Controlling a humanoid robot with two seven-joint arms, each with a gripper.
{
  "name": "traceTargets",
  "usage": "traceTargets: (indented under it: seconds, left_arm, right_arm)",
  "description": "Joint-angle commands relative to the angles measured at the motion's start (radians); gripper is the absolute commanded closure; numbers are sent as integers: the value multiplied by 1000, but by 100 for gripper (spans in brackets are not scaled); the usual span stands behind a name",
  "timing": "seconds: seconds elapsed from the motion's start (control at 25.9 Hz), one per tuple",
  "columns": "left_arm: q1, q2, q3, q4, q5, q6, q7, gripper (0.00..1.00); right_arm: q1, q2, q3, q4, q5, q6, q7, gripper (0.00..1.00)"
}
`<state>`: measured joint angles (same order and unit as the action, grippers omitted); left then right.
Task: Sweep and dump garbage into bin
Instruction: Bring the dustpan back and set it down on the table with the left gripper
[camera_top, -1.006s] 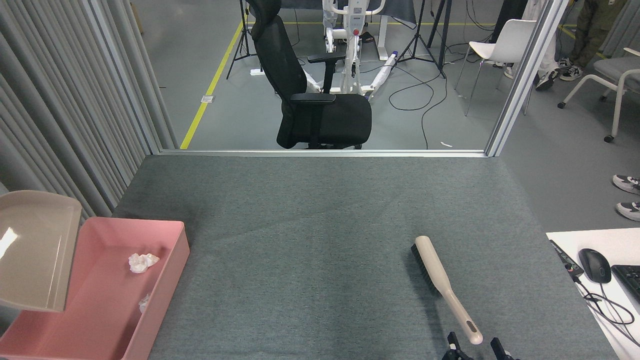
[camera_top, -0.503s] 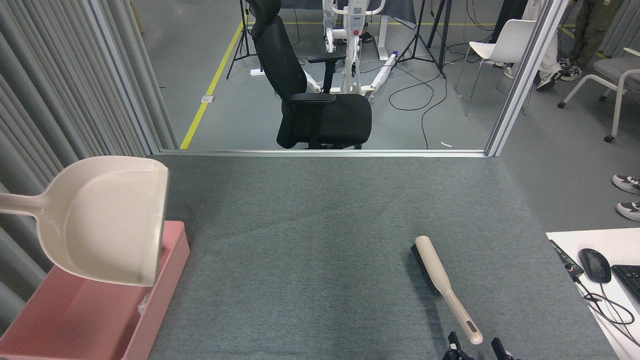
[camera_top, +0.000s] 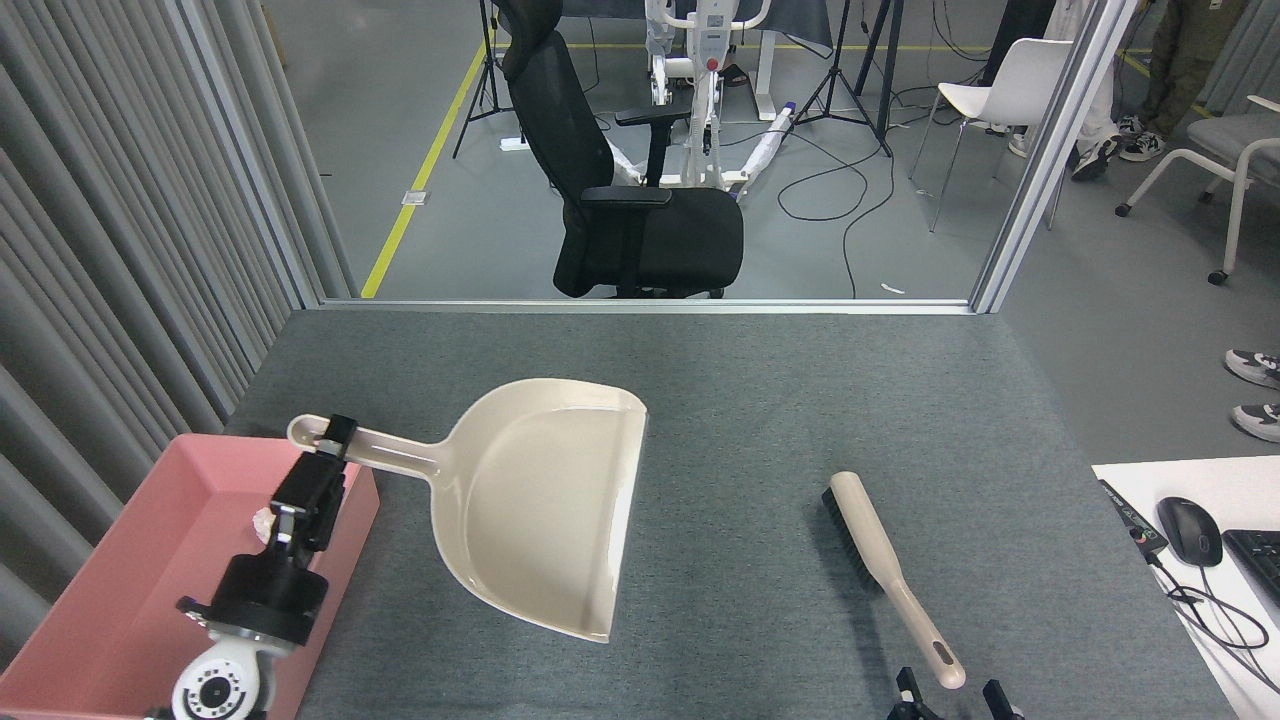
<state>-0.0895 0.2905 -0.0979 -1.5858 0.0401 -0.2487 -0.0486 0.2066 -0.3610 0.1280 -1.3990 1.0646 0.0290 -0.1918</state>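
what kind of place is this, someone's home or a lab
Most likely a robotics lab or test space, not a home: tripods and loose cables on the floor, a white robot rig, and an office chair behind the carpeted table.

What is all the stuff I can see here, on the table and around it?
Dustpan: one, beige, mid-table, empty.
Brush: one, beige with dark bristles, table right.
Bin: one, pink, table's left edge.
Garbage: one white wad visible in the bin, mostly hidden by the arm.
Table: one, grey felt top.
Office chair: one, black, beyond the table.
White chair: one, far right.
Mouse: one, black, white desk at right.
Left gripper: black, clamped on the dustpan handle.
Right gripper: black fingertips, bottom edge, below the brush handle.
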Motion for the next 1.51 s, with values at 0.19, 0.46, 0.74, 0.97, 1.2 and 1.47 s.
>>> traceTargets:
  seconds: [0.19, 0.46, 0.74, 0.97, 1.2, 1.47]
  left_arm:
    - [-26, -249, -39, 175, -187, -40, 18, 92]
    - [-24, -356, -78, 311, -328, -95, 35, 92]
    - [-27, -399, -78, 394, -442, -119, 56, 92]
    - [-49, -404, -65, 454, -456, -107, 69, 92]
    - [-38, -395, -20, 440, -450, -116, 72, 45]
    - [-30, -392, -9, 429, -454, -107, 72, 0]
  right_arm:
    - [8, 14, 4, 0, 2, 2, 0, 2]
    - [5, 13, 4, 2, 0, 0, -1, 2]
    - [7, 20, 4, 3, 2, 0, -3, 2]
    - [5, 20, 4, 2, 0, 0, -3, 2]
    - [5, 17, 4, 2, 0, -1, -3, 2]
    - [5, 19, 2, 2, 0, -3, -3, 2]
